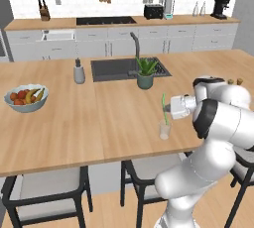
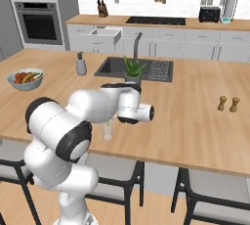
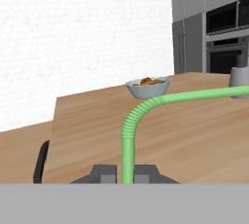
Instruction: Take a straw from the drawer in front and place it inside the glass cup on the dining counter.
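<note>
claw (image 3: 127,175): clenched on straw (image 1: 164,109) | straw: long axis near upright, lower end at or in glass cup (image 1: 164,131) rim | cup: at claw's 6 o'clock on dining counter (image 1: 74,123) | next: judged straight lowering.

fruit bowl (image 1: 26,98) left on counter; grey canister (image 1: 79,73) beside sink (image 1: 114,68); potted plant (image 1: 145,71) at sink edge; shakers (image 2: 228,103) right
</note>
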Controlling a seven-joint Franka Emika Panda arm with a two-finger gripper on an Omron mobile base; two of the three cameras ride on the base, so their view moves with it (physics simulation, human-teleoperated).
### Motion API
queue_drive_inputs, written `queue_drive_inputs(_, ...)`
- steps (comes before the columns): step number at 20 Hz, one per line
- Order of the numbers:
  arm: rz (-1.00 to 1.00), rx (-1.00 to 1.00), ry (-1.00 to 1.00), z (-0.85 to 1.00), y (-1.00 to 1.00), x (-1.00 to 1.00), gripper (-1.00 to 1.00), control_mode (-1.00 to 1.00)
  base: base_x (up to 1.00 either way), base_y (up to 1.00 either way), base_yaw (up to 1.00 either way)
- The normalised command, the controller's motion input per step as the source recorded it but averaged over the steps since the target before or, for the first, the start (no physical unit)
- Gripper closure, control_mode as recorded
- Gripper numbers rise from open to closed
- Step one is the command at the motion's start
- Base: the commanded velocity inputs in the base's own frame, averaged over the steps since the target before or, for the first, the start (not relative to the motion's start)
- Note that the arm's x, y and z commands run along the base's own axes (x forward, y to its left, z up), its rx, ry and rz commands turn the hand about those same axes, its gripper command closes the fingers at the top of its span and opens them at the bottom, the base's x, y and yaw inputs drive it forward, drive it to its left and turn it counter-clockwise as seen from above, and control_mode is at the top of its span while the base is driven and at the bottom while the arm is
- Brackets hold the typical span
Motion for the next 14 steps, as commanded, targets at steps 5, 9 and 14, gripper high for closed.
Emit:
queue_drive_inputs(5,0.00,0.00,-0.02,-0.18,0.00,0.14,1.00,-1.00,0.00,0.00,0.00)
queue_drive_inputs(9,0.00,0.00,0.00,-0.10,0.00,0.17,1.00,-1.00,0.00,0.00,0.00)
queue_drive_inputs(14,0.00,0.00,0.00,-0.04,0.00,0.17,1.00,-1.00,0.00,0.00,0.00)
